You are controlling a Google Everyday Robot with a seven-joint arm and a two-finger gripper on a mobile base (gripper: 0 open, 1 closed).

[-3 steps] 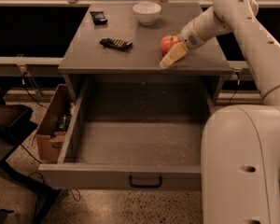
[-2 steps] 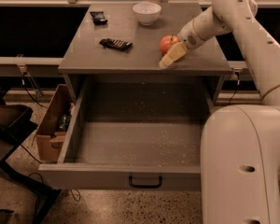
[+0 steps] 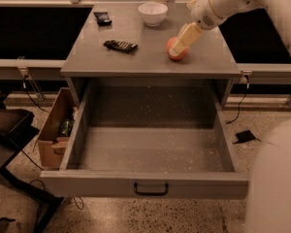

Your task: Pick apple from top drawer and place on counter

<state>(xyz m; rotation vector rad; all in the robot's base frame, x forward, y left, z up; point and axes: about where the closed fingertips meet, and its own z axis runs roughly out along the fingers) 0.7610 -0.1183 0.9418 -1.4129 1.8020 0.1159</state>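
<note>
The apple (image 3: 182, 55), red-orange, rests on the counter (image 3: 136, 62) near its front right part. My gripper (image 3: 178, 46) reaches down from the upper right and stands above the apple, open; one cream finger (image 3: 185, 37) overlaps the apple in the picture. The top drawer (image 3: 150, 149) is pulled fully out below the counter, its speckled floor bare, with the dark handle (image 3: 151, 189) on its front panel.
A white bowl (image 3: 153, 12) stands at the counter's back. Two dark flat objects (image 3: 120, 45) (image 3: 103, 17) lie on its left half. A cardboard box (image 3: 56, 130) sits left of the drawer. A small black item (image 3: 245, 137) lies on the floor at right. My base (image 3: 276, 178) fills the lower right.
The gripper has drawn up and back: its finger tip, which reached below the apple, now ends over it. The apple has stayed on the counter.
</note>
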